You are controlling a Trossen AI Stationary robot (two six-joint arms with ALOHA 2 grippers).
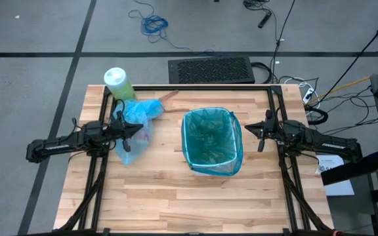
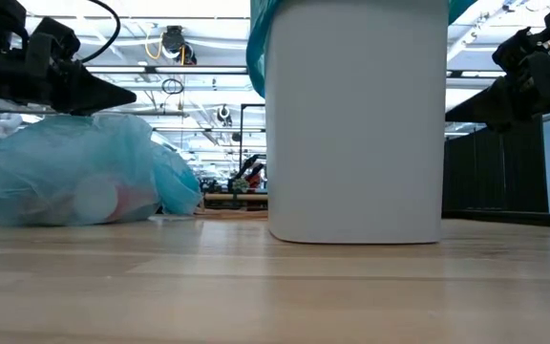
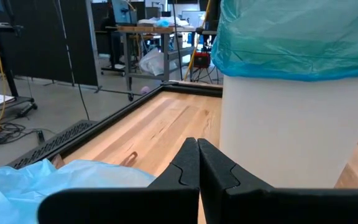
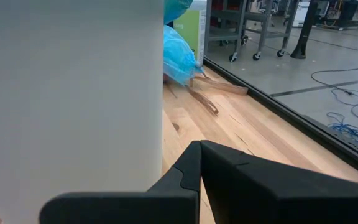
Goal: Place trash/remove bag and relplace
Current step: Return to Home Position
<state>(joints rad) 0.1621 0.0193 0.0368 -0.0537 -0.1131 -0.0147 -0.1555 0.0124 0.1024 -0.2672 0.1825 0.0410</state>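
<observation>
A light sky-blue bag lies on the table's left half, bulging with trash that shows white and reddish through the plastic. A white wastebasket stands at the table's middle, lined with a darker teal-green bag. A flat brown cardboard piece lies near the far edge. My left gripper is shut and points level over the blue bag, toward the basket. My right gripper is shut, just right of the basket, pointing at its wall.
A large green bottle with a white cap stands at the far left corner behind the blue bag. A black frame rail runs along the far edge. Bare wood lies on the near half. Cables trail on the floor beyond.
</observation>
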